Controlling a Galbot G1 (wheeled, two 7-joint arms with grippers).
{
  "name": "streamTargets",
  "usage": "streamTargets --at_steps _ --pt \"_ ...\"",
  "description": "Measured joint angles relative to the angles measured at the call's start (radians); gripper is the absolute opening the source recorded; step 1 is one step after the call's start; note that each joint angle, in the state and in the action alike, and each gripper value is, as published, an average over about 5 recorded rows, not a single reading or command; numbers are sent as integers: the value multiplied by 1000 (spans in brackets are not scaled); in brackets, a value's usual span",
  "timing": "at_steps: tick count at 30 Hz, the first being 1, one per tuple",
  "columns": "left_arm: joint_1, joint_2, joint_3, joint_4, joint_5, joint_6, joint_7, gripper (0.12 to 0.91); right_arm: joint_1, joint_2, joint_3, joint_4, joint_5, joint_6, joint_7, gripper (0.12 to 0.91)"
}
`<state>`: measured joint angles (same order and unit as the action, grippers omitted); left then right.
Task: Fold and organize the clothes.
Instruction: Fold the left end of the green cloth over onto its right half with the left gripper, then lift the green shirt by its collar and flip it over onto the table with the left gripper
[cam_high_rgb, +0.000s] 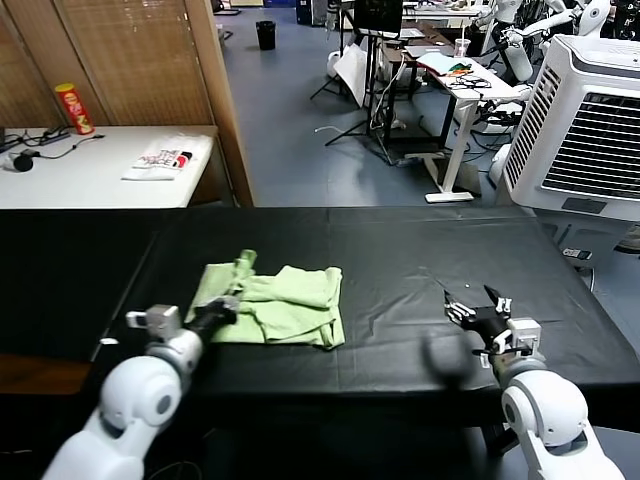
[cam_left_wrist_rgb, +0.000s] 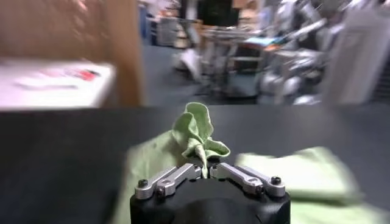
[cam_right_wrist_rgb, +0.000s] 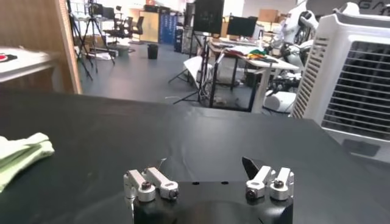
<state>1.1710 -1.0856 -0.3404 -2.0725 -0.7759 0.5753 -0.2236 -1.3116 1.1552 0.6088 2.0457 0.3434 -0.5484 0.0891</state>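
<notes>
Pale green T-shirt (cam_high_rgb: 275, 305), partly folded left of centre on the black table (cam_high_rgb: 420, 260), looks light, limp and crease-prone, best pinched at edges or corners; left gripper (cam_left_wrist_rgb: 206, 172) clamps a bunched fold, right gripper (cam_right_wrist_rgb: 209, 181) idles apart, far right.

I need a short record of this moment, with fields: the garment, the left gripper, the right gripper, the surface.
garment: pale green T-shirt, partly folded, wrinkled, lying on the table
left gripper: left gripper, shut on a bunched-up fold of the T-shirt at its left edge
right gripper: right gripper, open, holding nothing, over bare table apart from the shirt
surface: black table
</notes>
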Motion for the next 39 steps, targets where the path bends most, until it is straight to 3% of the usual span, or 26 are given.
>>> streamTargets --at_steps 8,19,23,31,34,39 --pt "-62 -96 110 31 3 -3 -8 156 -13 0 13 -2 -2 4 -2 798" --pt "-68 -177 159 88 105 -31 12 179 5 5 -16 -13 -1 8 -11 798" --pt "-67 -206 162 113 135 -50 31 321 17 5 -38 -16 6 12 -29 798" --pt "-56 -265 142 115 45 -62 44 736 59 -4 -103 -26 79 18 -59 798" --pt "-41 -251 115 81 60 -77 59 790 93 -7 -155 -41 93 26 -81 798" --pt "-3 -169 43 32 123 -102 61 798 189 6 -283 -85 87 42 -103 798"
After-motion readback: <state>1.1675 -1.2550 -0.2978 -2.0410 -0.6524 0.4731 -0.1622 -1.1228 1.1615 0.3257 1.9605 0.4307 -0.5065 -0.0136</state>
